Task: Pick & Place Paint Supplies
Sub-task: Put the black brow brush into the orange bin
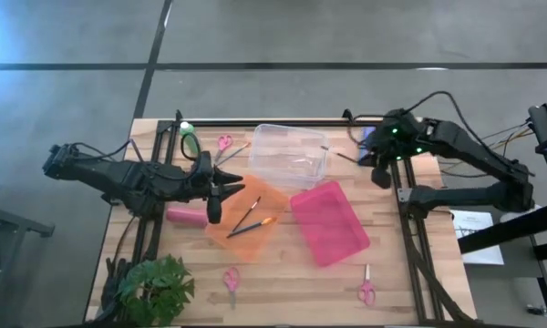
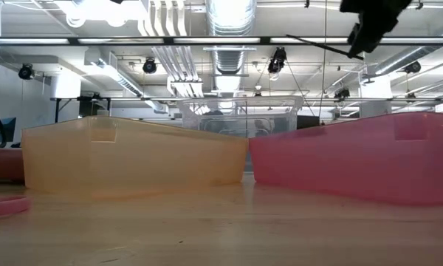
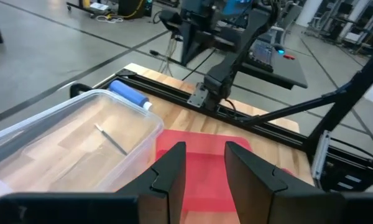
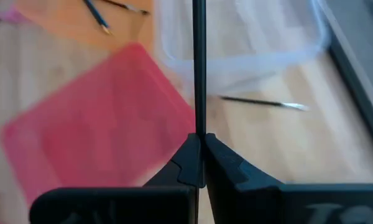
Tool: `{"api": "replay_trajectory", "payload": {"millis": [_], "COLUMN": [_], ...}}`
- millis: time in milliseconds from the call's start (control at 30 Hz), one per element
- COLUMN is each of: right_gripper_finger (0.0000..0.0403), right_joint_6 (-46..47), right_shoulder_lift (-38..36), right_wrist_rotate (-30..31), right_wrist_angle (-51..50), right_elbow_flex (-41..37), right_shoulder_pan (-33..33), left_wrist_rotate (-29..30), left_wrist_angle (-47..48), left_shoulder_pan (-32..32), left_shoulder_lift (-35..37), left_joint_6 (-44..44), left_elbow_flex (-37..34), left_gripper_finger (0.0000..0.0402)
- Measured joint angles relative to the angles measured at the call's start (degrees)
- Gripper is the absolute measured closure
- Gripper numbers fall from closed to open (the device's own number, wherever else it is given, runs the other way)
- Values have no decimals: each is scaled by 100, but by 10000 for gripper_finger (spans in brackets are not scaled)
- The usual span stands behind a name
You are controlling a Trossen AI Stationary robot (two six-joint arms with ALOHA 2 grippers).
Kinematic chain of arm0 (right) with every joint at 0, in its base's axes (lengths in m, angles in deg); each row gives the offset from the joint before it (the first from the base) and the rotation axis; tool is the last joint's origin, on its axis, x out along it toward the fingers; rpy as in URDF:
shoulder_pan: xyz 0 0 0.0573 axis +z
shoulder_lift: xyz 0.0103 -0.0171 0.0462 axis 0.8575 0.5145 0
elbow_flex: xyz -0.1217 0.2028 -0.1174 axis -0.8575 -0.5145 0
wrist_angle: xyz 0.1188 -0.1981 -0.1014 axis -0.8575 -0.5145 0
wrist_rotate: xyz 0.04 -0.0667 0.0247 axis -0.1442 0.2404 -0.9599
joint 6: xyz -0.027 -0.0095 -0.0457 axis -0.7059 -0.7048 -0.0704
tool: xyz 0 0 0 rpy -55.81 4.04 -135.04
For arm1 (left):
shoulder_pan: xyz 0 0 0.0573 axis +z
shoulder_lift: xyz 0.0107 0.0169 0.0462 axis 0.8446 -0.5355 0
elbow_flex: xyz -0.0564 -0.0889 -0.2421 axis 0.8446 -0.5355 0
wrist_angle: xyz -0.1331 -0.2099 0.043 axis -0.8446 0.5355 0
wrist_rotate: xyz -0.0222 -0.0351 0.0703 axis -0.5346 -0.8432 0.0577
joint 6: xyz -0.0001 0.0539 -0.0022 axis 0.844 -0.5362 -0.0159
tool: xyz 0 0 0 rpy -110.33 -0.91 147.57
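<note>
My right gripper (image 4: 199,155) is pinched tight on a thin dark brush (image 4: 199,68), the handle running straight out from between the fingertips. In the high view I have that gripper (image 1: 381,173) raised off the table at about 2 o'clock, just beside the clear bin (image 1: 292,155), and the low view shows the brush (image 2: 317,46) slanting out from it high above the bins. Another brush (image 4: 261,102) lies on the wood just beside the clear bin's wall.

My left gripper (image 3: 202,177) has its fingers parted with a gap between them and nothing in it; I see the pink bin (image 3: 205,158) through that gap. From above it (image 1: 215,193) hangs over the 9 o'clock edge of the orange bin (image 1: 246,217).

Two brushes (image 1: 249,219) lie crossed in the orange bin. The pink bin (image 1: 330,221) sits at its 3 o'clock, the clear bin at 12. A thin stick-like thing (image 3: 110,138) lies in the clear bin; I cannot tell what it is.

The pink bottle (image 1: 187,216) lies on its side at 9 o'clock of the orange bin, the green bottle (image 1: 190,141) at 10 o'clock near the far rail. The blue bottle (image 3: 129,96) lies beside the clear bin by the rail.

Pink scissors (image 1: 224,143) lie near the green bottle, with two more pairs (image 1: 231,279) (image 1: 366,292) at the near edge, and a plant (image 1: 155,287) at 7 o'clock
</note>
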Motion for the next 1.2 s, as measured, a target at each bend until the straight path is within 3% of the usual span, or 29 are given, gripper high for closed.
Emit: {"api": "replay_trajectory", "payload": {"millis": [300, 500, 667, 867, 1200], "right_gripper_finger": [395, 395, 395, 395, 395], "right_joint_6": [2534, 4387, 5579, 6932, 7781], "right_shoulder_lift": [616, 640, 832, 1421, 2436], "right_wrist_rotate": [95, 650, 1638, 2289, 2370], "right_wrist_angle": [1433, 2201, 2980, 3280, 4779], "right_elbow_flex": [69, -162, -240, -240, -237], "right_shoulder_pan": [1732, 2772, 3642, 4267, 4650], "left_wrist_rotate": [86, 86, 86, 86, 86], "left_wrist_angle": [-2, -2, -7, -39, -401], "left_shoulder_pan": [4, 4, 4, 28, 35], "left_shoulder_lift": [0, 0, 0, 0, 0], "left_joint_6": [4, -16, -155, -286, -287], "left_elbow_flex": [0, 0, 0, 0, 0], "left_gripper_finger": [281, 281, 281, 281, 281]}}
